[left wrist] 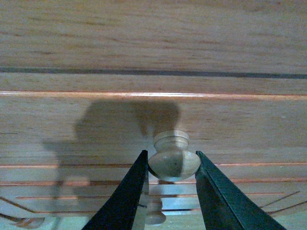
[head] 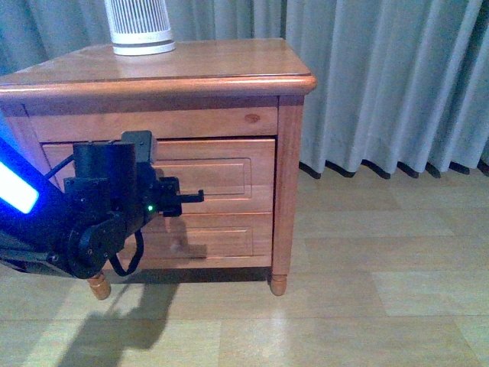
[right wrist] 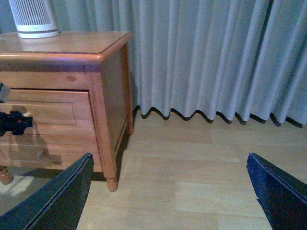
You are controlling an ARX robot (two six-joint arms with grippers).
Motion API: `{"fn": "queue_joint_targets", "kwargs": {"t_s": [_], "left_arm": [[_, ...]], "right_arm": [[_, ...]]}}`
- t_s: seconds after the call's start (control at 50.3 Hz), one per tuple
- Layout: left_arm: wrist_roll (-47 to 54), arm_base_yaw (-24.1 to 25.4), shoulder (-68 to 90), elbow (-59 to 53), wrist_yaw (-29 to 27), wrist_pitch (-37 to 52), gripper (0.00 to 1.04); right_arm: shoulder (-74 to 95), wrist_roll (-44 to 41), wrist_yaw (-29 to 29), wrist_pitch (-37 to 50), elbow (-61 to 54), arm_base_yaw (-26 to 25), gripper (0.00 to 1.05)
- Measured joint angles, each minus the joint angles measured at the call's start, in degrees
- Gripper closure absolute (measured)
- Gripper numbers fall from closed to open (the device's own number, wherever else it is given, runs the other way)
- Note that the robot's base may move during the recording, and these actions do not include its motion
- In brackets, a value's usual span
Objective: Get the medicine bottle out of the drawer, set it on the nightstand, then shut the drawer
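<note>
The nightstand stands at the left of the front view, orange-brown with two panelled fronts. My left gripper reaches up to the upper drawer. In the left wrist view, my left gripper is shut on the drawer's round wooden knob, one dark finger on each side. The drawer front looks about flush with the cabinet. The medicine bottle is out of view. My right gripper hangs open over bare floor, away from the nightstand, with nothing between its fingers.
A large white ribbed device stands at the back left of the nightstand top. The lower drawer and its knob lie under the gripped one. Grey curtains hang behind, with pale wooden floor to the right.
</note>
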Motion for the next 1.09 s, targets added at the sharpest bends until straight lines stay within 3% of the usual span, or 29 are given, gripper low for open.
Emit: {"fn": "queue_joint_targets", "kwargs": {"t_s": [0.239,0.796,1.094], "left_arm": [[0.1,0.2,-1.6,-4.8,0.2,3.5,0.8],[6.5,-1.2,-18.5,-36.3,0.0,11.4,0.81],[6.8,-3.2,-24.0,-46.2,-1.7,12.5,0.81]], "right_arm": [[0.0,0.0,0.0,0.0,0.0,0.0,0.07],[0.0,0.0,0.0,0.0,0.0,0.0,0.07],[0.0,0.0,0.0,0.0,0.0,0.0,0.07]]}}
